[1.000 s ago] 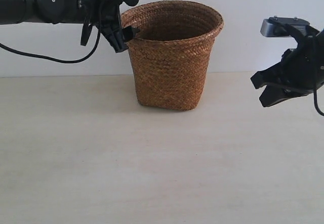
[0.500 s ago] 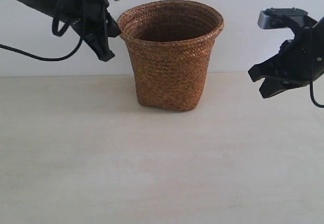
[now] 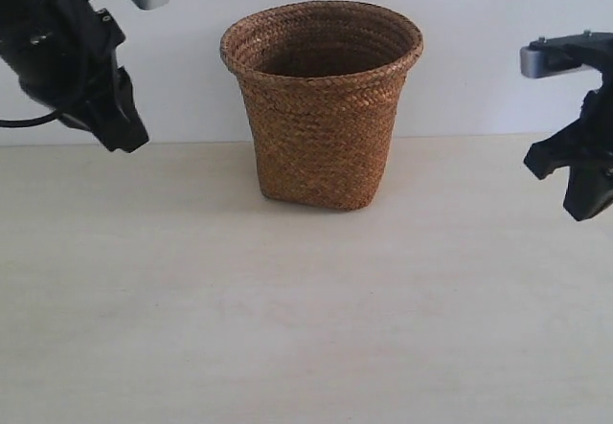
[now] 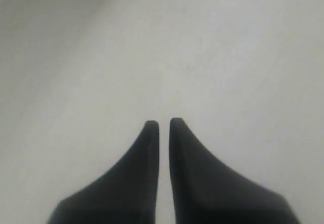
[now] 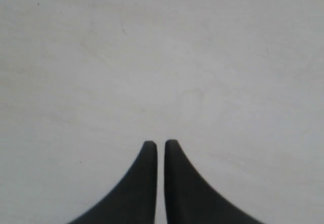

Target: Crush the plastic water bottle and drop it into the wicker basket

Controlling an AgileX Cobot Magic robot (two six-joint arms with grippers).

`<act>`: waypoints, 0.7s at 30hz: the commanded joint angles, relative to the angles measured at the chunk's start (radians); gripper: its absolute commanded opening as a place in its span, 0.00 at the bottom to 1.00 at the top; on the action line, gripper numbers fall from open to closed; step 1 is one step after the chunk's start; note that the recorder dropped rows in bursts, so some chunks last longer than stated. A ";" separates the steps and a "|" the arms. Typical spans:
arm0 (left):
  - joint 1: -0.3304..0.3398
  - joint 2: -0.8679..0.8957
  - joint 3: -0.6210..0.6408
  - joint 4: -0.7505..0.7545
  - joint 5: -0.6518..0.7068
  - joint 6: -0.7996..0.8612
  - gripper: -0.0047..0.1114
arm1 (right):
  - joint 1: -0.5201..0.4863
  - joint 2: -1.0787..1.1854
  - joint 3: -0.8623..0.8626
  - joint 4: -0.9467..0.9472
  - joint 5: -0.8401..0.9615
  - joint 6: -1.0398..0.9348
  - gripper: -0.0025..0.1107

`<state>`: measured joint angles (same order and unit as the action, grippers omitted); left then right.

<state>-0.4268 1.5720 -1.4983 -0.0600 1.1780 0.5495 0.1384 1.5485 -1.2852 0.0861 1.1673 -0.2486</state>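
Observation:
The brown wicker basket (image 3: 323, 108) stands upright at the back middle of the pale table. No plastic water bottle shows in any view; the inside of the basket is hidden from here. My left gripper (image 3: 123, 135) hangs to the left of the basket, well apart from it, and in the left wrist view it (image 4: 161, 124) is shut with nothing between its fingers, over bare table. My right gripper (image 3: 579, 204) hangs at the far right, also clear of the basket, and it (image 5: 157, 144) is shut and holds nothing.
The pale wooden table (image 3: 306, 319) runs across the whole front. A white wall (image 3: 479, 51) stands behind the basket. A black cable (image 3: 19, 123) trails from the left arm.
My left gripper has moved away from the basket's rim, leftward and down. My right gripper has drawn back to the right and lowered a little. The basket has stayed put.

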 commanded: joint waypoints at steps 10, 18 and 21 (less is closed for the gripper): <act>0.004 -0.380 0.448 -0.024 -0.205 -0.183 0.07 | -0.001 -0.476 0.360 -0.011 -0.369 0.038 0.02; 0.004 -0.613 0.738 -0.038 -0.527 -0.267 0.07 | -0.001 -0.781 0.623 -0.011 -0.657 0.066 0.02; 0.004 -0.693 0.829 -0.054 -0.631 -0.288 0.07 | -0.001 -0.883 0.689 -0.013 -0.717 0.068 0.02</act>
<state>-0.4268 0.9433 -0.7332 -0.0881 0.6529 0.2967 0.1384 0.7473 -0.6457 0.0830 0.5157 -0.1910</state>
